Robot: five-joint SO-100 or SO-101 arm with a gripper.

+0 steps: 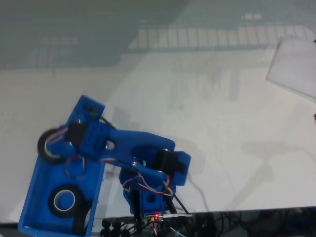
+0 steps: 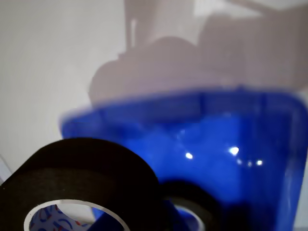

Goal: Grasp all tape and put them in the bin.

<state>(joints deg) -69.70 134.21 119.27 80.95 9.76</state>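
Item: held tape roll (image 1: 49,144), carried at gripper (image 1: 58,144), hanging over bin's (image 1: 30,197) left wall in fixed view; close and large in wrist view (image 2: 86,178), bin interior beyond; fingers themselves hidden, grip inferred from roll off table (exact clamp state unreadable). Already in bin: flat roll (image 1: 64,200); another dark roll (image 1: 81,220) against lower wall. Risk: release here; roll straddles rim, could tip outside onto table, or bounce off stored rolls.

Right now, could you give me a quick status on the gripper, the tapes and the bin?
Gripper shut on tape roll, above bin's edge. One flat roll in bin, another on edge beside it. Nothing blocking.
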